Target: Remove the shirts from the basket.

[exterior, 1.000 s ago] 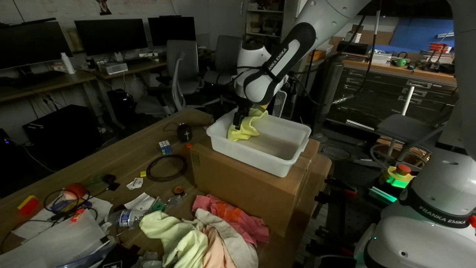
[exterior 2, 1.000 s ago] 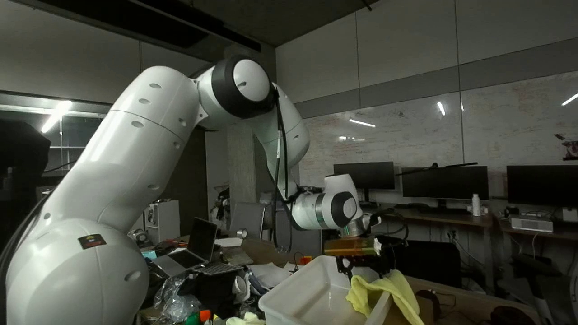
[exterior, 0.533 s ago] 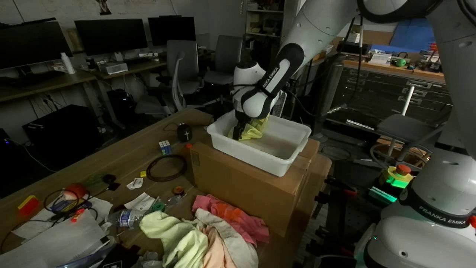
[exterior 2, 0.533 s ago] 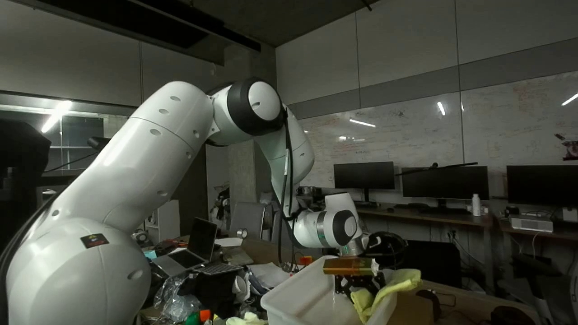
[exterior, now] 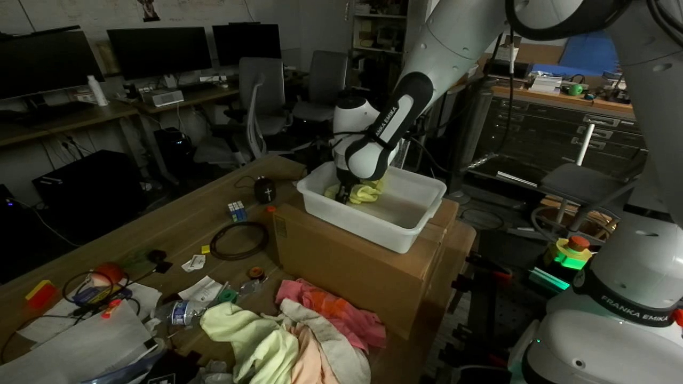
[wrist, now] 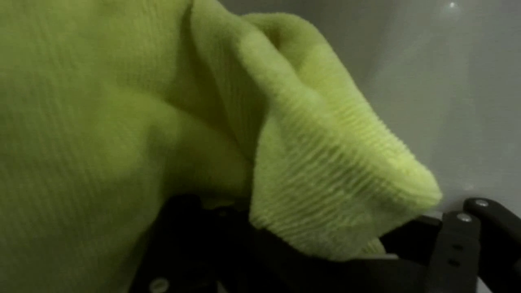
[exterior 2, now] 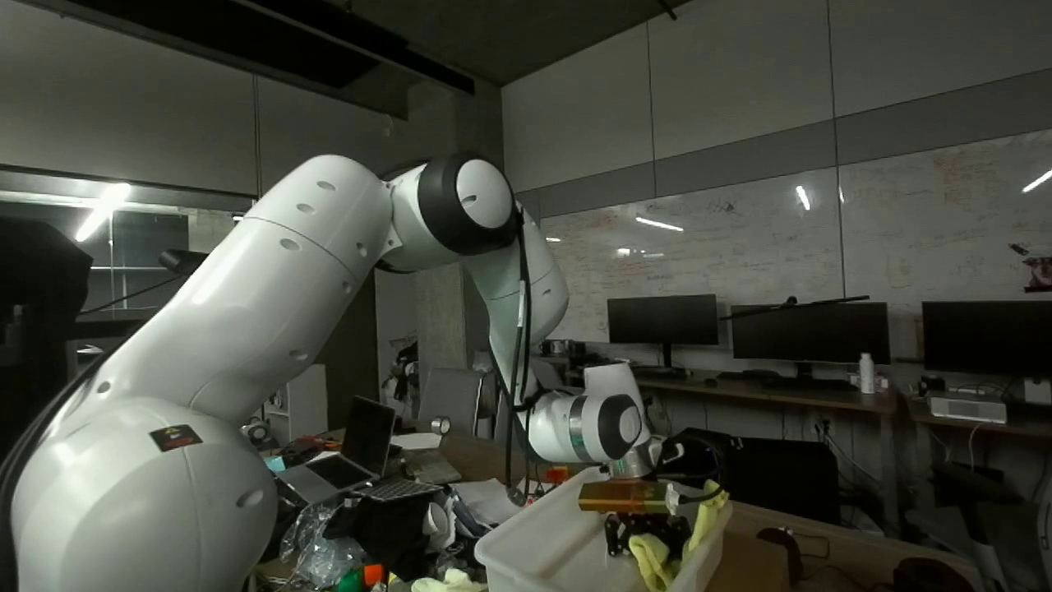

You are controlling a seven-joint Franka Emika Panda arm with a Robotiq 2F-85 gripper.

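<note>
Holding the tool (exterior 2: pixel 648 545) low against the yellow cloth (exterior: pixel 367 192) bunched inside one end of the white basket (exterior: pixel 365 228), being unable to tell whether pinching or spread, probably handling something light, soft and floppy, best taken by the ribbed fold (wrist: pixel 313 175).

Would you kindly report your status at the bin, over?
End effector low in white bin, at yellow cloth; grip unclear. Cloth not yet out. Bin wall close beside.
</note>
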